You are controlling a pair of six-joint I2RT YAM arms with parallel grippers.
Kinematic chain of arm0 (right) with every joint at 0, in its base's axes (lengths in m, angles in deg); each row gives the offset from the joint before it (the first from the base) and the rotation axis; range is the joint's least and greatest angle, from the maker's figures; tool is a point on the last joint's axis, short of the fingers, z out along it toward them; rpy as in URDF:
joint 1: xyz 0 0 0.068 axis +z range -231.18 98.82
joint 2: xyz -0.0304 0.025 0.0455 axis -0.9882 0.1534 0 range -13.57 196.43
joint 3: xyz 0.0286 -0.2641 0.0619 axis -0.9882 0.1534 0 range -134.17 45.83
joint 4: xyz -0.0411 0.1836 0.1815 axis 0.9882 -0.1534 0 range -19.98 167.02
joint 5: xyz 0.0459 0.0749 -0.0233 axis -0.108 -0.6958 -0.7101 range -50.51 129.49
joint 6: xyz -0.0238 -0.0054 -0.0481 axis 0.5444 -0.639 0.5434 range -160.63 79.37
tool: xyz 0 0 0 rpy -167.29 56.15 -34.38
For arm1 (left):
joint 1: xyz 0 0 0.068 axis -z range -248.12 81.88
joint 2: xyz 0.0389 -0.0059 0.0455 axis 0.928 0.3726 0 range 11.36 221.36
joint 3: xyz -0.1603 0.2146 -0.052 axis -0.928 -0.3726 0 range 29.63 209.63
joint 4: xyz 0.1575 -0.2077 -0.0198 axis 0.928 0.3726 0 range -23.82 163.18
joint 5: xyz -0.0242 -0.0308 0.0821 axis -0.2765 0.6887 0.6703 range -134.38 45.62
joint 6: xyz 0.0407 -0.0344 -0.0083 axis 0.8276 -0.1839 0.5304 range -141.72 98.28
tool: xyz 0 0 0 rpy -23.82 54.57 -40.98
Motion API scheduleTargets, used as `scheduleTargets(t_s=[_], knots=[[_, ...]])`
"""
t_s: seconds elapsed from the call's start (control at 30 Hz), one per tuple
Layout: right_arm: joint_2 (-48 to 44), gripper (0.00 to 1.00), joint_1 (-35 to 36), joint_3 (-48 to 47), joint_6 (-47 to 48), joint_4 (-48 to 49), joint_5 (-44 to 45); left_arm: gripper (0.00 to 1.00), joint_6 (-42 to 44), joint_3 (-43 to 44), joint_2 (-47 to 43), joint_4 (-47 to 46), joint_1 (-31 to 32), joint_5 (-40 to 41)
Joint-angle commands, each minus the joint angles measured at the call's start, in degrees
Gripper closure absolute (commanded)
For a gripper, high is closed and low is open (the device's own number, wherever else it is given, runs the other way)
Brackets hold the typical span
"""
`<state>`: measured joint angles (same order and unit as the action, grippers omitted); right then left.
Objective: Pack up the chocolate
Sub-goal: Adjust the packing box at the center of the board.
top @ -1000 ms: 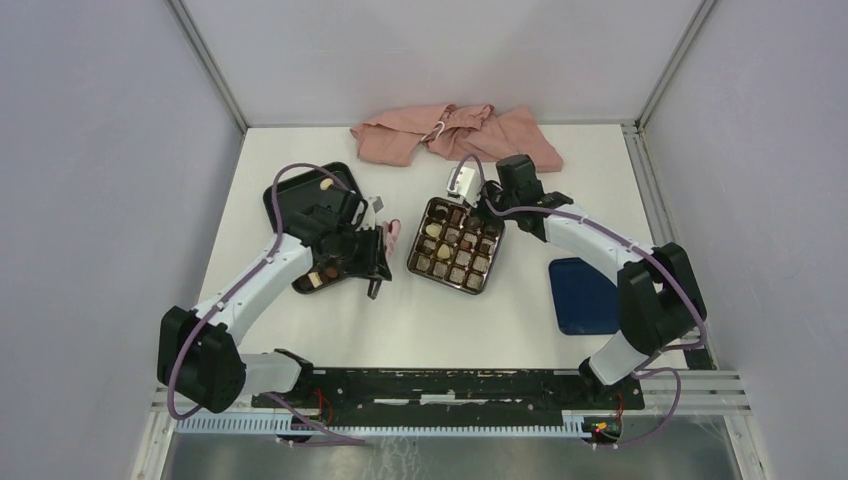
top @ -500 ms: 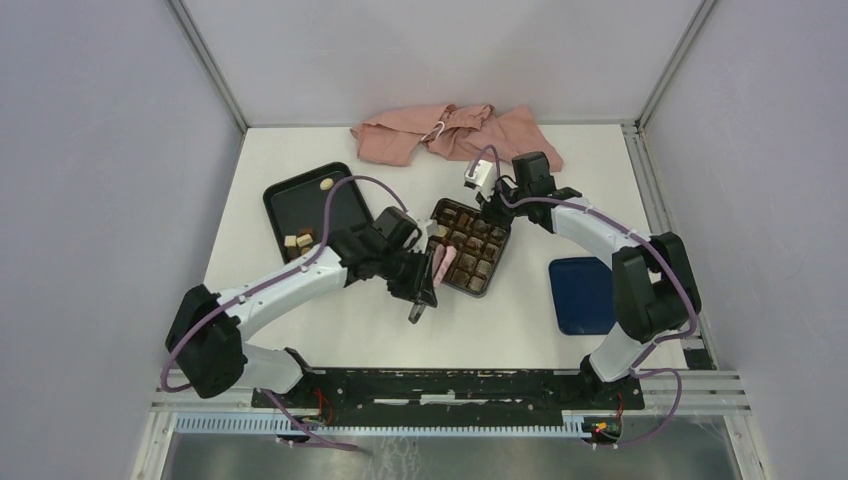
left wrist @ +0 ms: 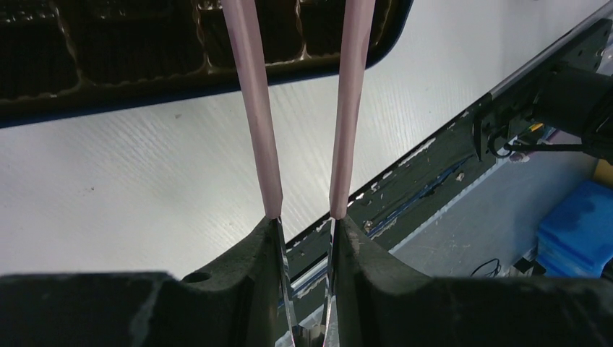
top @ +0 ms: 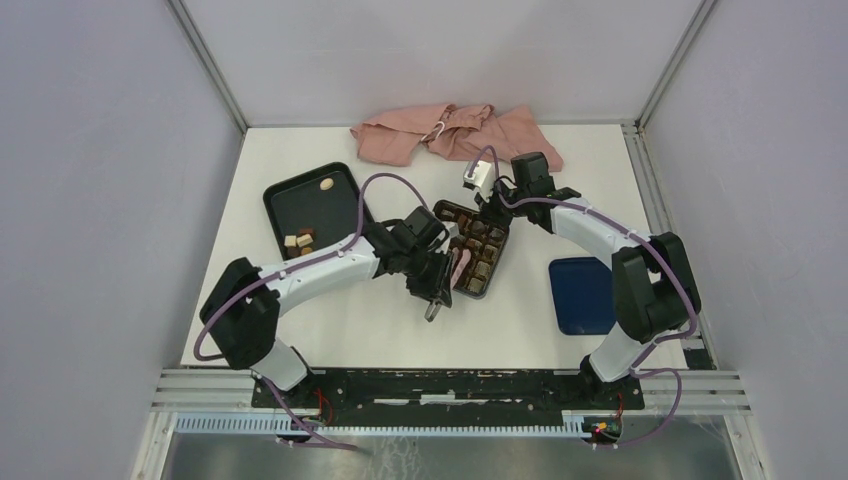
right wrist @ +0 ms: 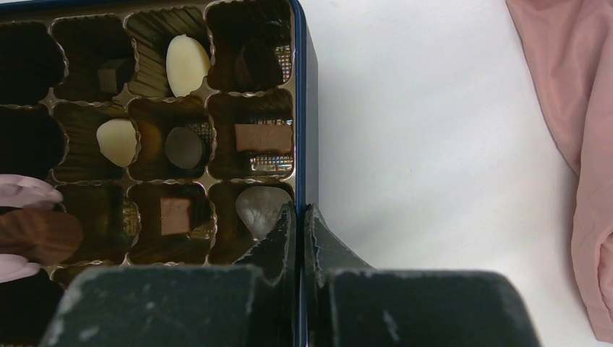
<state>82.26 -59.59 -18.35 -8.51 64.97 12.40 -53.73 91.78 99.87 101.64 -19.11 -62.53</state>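
The dark blue box (top: pixel 500 243) with its brown gridded insert sits mid-table. My right gripper (right wrist: pixel 300 217) is shut on the box's blue side wall (right wrist: pixel 300 108). Several cells hold chocolate: a white oval (right wrist: pixel 186 65), a dark round (right wrist: pixel 183 148) and a brown square (right wrist: pixel 264 137). My left gripper (top: pixel 458 268) hangs over the box's near side, its pink tongs (left wrist: pixel 249 87) shut on a brown chocolate (right wrist: pixel 43 235) above a cell. In the left wrist view the tong tips run off the top edge. More chocolate (top: pixel 300 240) lies on the black tray (top: pixel 335 210).
A blue lid (top: pixel 583 295) lies flat to the right of the box. A pink cloth (top: pixel 450 135) is bunched at the back edge. A single pale piece (top: pixel 325 184) lies at the tray's far end. Grey walls close in both sides.
My left arm has swung right from the tray to the box with a brown piece in its tongs. The right gripper shifted slightly right early on, and the box moved with it.
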Motion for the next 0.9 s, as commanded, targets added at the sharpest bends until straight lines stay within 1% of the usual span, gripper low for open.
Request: scheduleTargets(t_s=[0.0, 0.13, 0.23, 0.4, 0.47, 0.57, 0.7, 0.87], knots=[[-0.73, 1.00, 0.12, -1.50, -1.20, 2.13, -2.61, 0.93, -0.40, 4.28, 2.64, -0.31, 0.77, 2.31], [-0.63, 1.00, 0.05, -1.50, -1.01, 1.90, -2.73, 0.89, 0.19, 5.03, 4.45, 0.66, 0.91, 3.74], [-0.48, 1.00, 0.08, -1.47, -0.93, 1.81, -2.87, 0.79, 0.28, 5.55, 5.10, 1.29, 0.93, 4.90], [-0.29, 1.00, 0.00, -1.64, -0.74, 1.23, -3.33, 0.59, 0.71, 6.43, 6.26, 1.45, 1.27, 5.28], [-0.29, 1.00, -0.01, -1.64, -0.66, 1.19, -3.33, 0.55, 0.88, 6.49, 6.68, 1.45, 1.55, 5.34], [-0.34, 1.00, 0.04, -1.63, -0.67, 1.11, -3.54, 0.53, 0.98, 6.41, 7.10, 1.39, 1.61, 5.41], [-0.25, 1.00, 0.04, -1.65, -0.49, 0.94, -3.57, 0.52, 1.01, 6.51, 7.02, 1.51, 1.62, 6.06], [0.05, 1.00, -0.19, -1.67, -0.44, 0.58, -4.07, 0.58, 0.15, 7.19, 3.44, 1.37, 1.63, 8.00]])
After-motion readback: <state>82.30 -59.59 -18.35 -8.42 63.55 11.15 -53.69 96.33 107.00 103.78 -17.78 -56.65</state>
